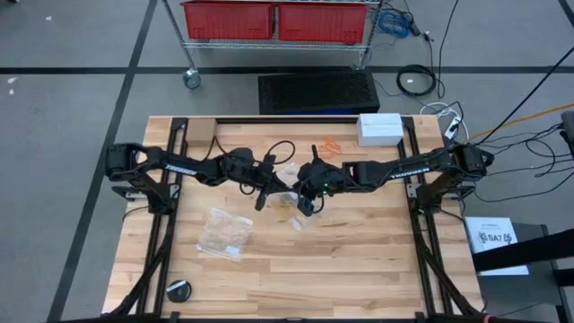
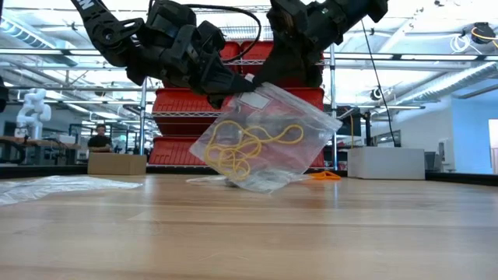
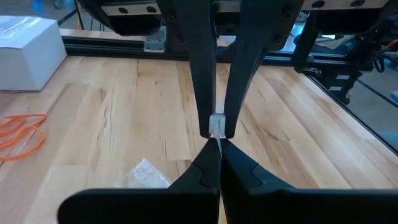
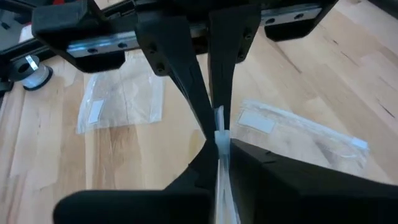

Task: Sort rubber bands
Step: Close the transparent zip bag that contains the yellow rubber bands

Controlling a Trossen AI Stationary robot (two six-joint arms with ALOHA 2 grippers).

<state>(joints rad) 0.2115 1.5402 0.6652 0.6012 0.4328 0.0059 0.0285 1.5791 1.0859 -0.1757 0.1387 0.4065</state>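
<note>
With both the left gripper (image 2: pixel 233 84) and right gripper (image 2: pixel 261 82) clamped on the clear bag (image 2: pixel 268 136) of yellow rubber bands (image 2: pixel 245 144), you pinch its mouth shut.

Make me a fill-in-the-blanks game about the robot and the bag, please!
1. The clear bag held up by the two hands has ____ rubber bands inside.
2. The left hand and the right hand are both ____ on the bag's top edge.
3. The loose rubber bands lying on the wooden table near the white box are ____.

Missing words: yellow; shut; orange
</note>
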